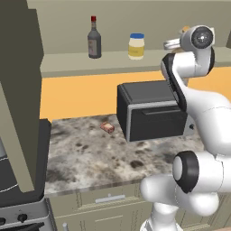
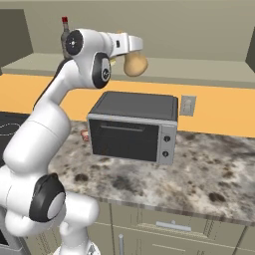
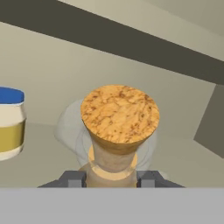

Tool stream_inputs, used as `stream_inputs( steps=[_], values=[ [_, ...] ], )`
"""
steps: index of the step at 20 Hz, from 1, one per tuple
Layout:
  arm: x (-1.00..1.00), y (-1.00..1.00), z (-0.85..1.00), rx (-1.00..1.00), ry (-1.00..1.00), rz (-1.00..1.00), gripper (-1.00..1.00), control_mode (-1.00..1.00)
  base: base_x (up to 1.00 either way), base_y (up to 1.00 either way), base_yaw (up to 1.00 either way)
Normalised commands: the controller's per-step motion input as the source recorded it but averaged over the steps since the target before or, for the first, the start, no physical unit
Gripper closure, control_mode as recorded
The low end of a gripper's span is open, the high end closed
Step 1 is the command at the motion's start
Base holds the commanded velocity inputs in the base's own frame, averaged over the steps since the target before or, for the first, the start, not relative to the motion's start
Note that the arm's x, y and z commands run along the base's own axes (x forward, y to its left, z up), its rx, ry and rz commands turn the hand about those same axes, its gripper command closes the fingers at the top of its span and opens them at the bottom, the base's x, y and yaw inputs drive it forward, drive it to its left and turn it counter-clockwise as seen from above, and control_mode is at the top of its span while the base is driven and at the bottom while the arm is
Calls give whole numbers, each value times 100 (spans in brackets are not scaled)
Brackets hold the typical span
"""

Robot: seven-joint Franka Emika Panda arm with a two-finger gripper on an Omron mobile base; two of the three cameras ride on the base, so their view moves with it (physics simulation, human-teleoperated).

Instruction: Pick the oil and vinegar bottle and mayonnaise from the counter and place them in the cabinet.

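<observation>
While the white arm reaches up and forward over the worktop, its gripper (image 3: 112,178) is clamped narrow on the neck of the oil and vinegar bottle (image 3: 119,117), the two dark fingertips (image 3: 74,178) pressing the neck from either side just under the flared cork top. Nearest the base lies the counter (image 1: 103,158), mottled grey and brown stone over beige drawers, with a small reddish packet (image 1: 107,127) lying on it beside the black oven (image 1: 151,110), which stands toward the back against the orange wall. From the right base view the flask's round tan body (image 2: 135,64) hangs at the end of the hand, lifted clear of the oven top and held in front of the cabinet (image 2: 199,69) at about shelf height; whether it touches the shelf cannot be told. Farther back, on the cabinet's wide beige shelf, the mayonnaise (image 1: 136,46) stands upright with its blue lid on, just to the left of the held bottle as the hand view shows it. Left of the jar and well apart from it on the same shelf stands a dark grey bottle (image 1: 94,39) with a red cap.
</observation>
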Motion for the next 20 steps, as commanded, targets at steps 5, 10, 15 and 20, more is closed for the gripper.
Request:
stream_inputs(
  steps=[5, 10, 15, 20],
  values=[
    [25, -1, -14, 0, 0, 0, 100, -100, 0, 0, 0],
    [27, -4, -2, 0, 0, 0, 100, -100, 0, 0, 0],
    [29, -6, -1, 1, 0, 0, 100, -100, 0, 0, 0],
    [36, -5, -12, 2, 0, 0, 100, -100, 0, 0, 0]
  ],
)
